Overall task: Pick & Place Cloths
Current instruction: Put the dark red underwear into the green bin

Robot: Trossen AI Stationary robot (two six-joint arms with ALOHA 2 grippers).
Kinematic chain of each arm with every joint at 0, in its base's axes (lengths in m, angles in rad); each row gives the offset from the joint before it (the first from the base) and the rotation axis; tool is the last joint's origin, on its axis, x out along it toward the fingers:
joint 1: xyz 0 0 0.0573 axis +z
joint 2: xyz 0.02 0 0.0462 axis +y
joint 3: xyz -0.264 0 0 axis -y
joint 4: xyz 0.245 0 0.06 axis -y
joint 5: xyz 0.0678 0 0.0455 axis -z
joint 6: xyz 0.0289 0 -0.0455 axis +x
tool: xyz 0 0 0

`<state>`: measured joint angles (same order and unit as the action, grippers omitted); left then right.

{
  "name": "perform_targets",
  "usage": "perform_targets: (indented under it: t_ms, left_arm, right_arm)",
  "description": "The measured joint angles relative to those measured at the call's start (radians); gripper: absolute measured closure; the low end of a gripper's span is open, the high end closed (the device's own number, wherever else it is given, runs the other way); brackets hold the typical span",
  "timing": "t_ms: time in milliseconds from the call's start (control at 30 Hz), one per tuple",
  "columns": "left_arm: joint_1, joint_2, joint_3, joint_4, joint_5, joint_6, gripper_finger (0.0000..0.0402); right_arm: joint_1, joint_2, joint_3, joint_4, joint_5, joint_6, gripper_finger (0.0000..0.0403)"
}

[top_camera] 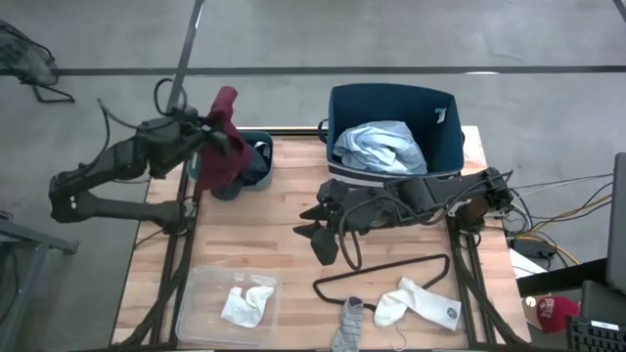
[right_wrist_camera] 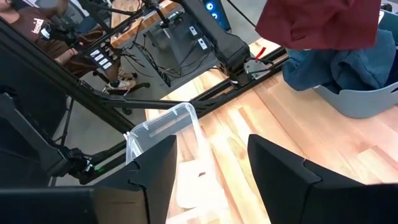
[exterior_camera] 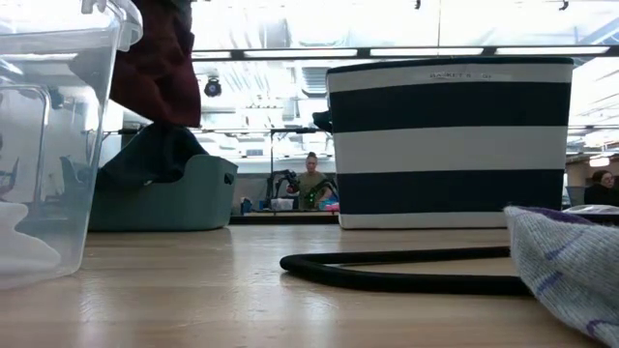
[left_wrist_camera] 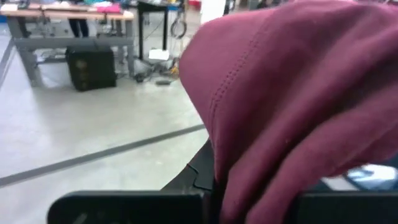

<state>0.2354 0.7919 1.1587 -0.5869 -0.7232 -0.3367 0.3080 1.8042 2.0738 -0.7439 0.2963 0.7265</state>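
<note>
My left gripper [top_camera: 207, 137] is shut on the maroon piece [top_camera: 223, 147], which hangs over the grey tub [top_camera: 256, 181] at the table's far left. Dark navy clothes [right_wrist_camera: 336, 65] lie heaped in that tub. The light blue shirt [top_camera: 380, 149] lies in the navy-and-white striped bin [top_camera: 445, 147] at the far right. My right gripper [top_camera: 318, 230] hovers open over the table's middle with nothing between its fingers [right_wrist_camera: 155, 168]. A white sock [top_camera: 421, 303] and a grey sock [top_camera: 350, 328] lie flat near the front edge. A white cloth [top_camera: 245, 305] lies in the clear tray [top_camera: 196, 293]. My left gripper pinches a bunched part of the maroon piece [left_wrist_camera: 217, 180] between its two fingers, coming roughly level from the table's left. The cloth drapes over the fingertips and hides the place of contact. The rest [exterior_camera: 155, 58] hangs slack below, clear of the table and above the tub.
A thin black wire hanger [top_camera: 391, 279] lies on the wood between my right gripper and the socks. Bare tabletop [top_camera: 254, 240] stretches between the tub, the tray and the hanger. People show in the room beyond the table.
</note>
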Motion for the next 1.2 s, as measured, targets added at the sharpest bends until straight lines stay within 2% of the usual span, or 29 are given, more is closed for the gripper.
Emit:
perform_targets:
  t_ms: [167,367,600,833,1033,1200]
  left_arm:
    - [0.105,0.062,0.000,-0.067,0.090,0.070,0.0381]
    - [0.212,0.167,0.000,-0.155,0.112,0.256,0.0381]
    - [0.294,0.337,-0.001,-0.267,0.205,0.228,0.0381]
    - [0.308,0.514,-0.001,-0.367,0.423,0.218,0.0381]
    - [0.332,0.671,-0.002,-0.497,0.472,0.222,0.0381]
    - [0.346,0.737,-0.002,-0.547,0.450,0.190,0.0369]
  right_arm:
    - [-0.001,0.000,0.000,0.001,0.001,0.000,0.0224]
    - [-0.001,0.000,0.000,0.001,0.001,0.003,0.0236]
    - [-0.001,0.000,0.000,0.001,0.001,0.007,0.0247]
    - [-0.001,0.000,0.000,0.000,0.002,0.002,0.0261]
    - [-0.001,0.000,0.000,-0.001,0.002,-0.001,0.0277]
    - [-0.001,0.000,0.000,-0.003,0.002,-0.005,0.0286]
